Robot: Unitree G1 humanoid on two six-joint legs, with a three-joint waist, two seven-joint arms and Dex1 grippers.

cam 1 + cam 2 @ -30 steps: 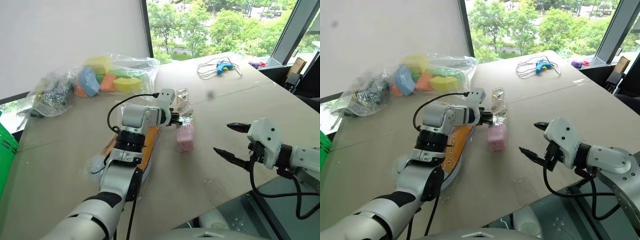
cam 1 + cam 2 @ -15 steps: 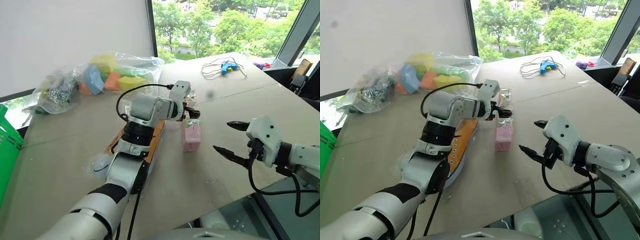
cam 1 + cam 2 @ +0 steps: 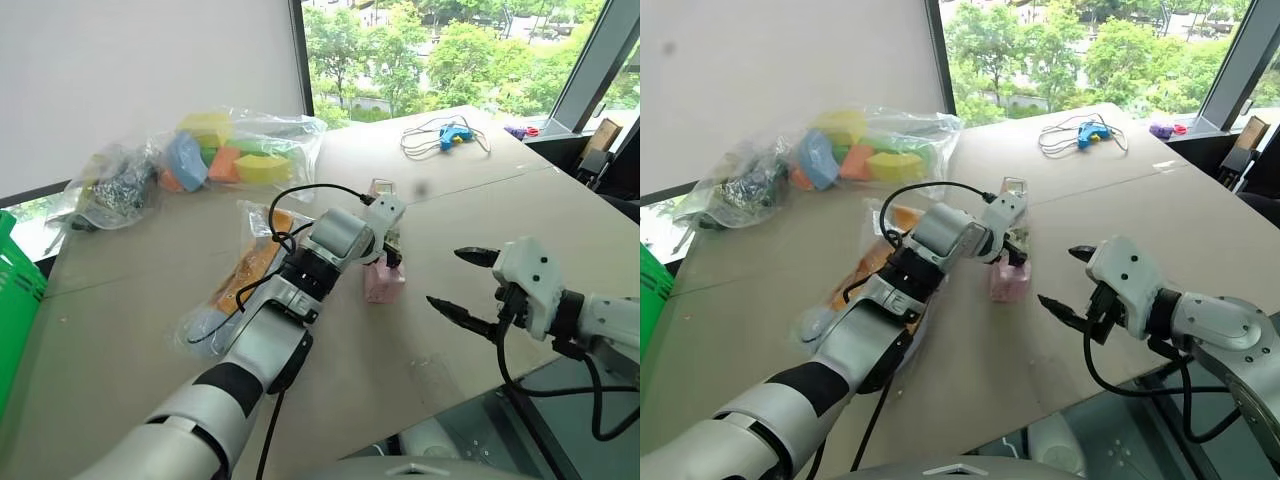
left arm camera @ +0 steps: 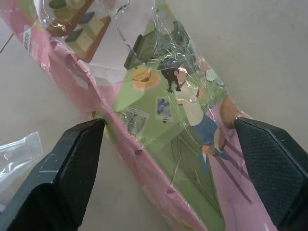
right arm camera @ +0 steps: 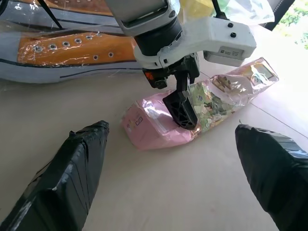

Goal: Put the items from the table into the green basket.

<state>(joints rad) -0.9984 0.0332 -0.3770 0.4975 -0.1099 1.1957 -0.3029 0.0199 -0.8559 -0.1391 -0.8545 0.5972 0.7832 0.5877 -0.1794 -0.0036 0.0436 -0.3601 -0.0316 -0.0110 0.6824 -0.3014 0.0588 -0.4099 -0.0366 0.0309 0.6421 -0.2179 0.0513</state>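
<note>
**Left claw standing open over the pink box**

Left eye view: the left claw (image 3: 388, 250) is reaching down over the long pink wrapped box (image 3: 381, 283), which is lying on the bench (image 3: 470, 220). The right claw (image 3: 462, 284) is hovering apart from the box, with its two fingers spread wide and nothing between them. The sneakers in a clear bag (image 3: 240, 275) are lying just beside the left arm. The clear bags of coloured blocks (image 3: 225, 152) are sitting near the far edge of the bench. A part of the green basket (image 3: 14, 300) is showing at the left border, beyond the bench edge. A blue tool with a white cable (image 3: 447, 133) is lying far back on the bench.

Left wrist view: the two black fingers (image 4: 72, 166) are standing wide open, one on each side of the box (image 4: 178, 130), and they are not closing on it.

Right wrist view: the right fingers (image 5: 72, 178) are staying wide apart and holding nothing. One left finger (image 5: 180, 108) is standing against the box's side.
</note>
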